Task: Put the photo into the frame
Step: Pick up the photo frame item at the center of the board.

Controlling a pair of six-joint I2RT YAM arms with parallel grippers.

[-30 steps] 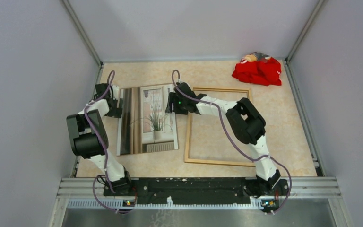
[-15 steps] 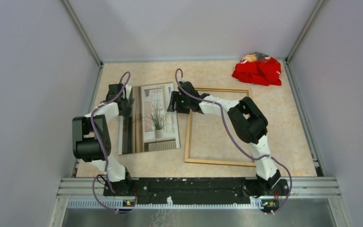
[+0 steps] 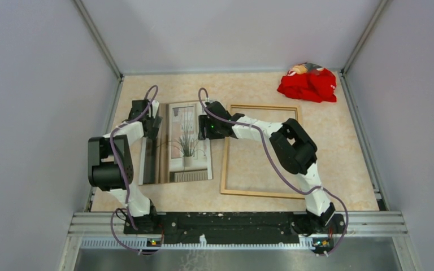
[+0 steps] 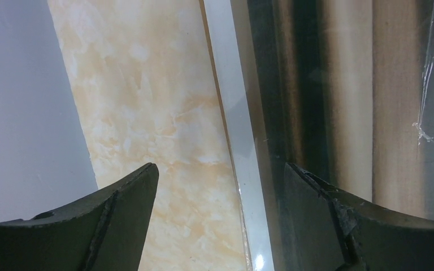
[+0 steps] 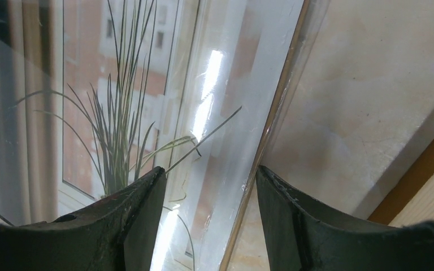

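The photo (image 3: 183, 144), a window scene with a potted plant and brown curtains, lies face up on the table, left of the frame. The frame (image 3: 224, 164) is a thin pale-wood rectangle lying flat beside it. My left gripper (image 3: 152, 130) is open over the photo's upper left edge. In the left wrist view the left gripper (image 4: 220, 189) has one finger above bare table (image 4: 147, 96) and the other above the photo (image 4: 328, 84). My right gripper (image 3: 204, 130) is open astride the photo's upper right edge. The right gripper (image 5: 210, 189) holds nothing; the photo (image 5: 118, 90) and a frame rail (image 5: 426, 166) show there.
A crumpled red cloth (image 3: 308, 84) lies in the far right corner. Grey walls close in the table on the left, back and right. A metal rail (image 3: 237, 221) carrying both arm bases runs along the near edge.
My left gripper has shifted slightly right at the photo's left edge. The right gripper has turned slightly over the photo's right edge. Both stayed open.
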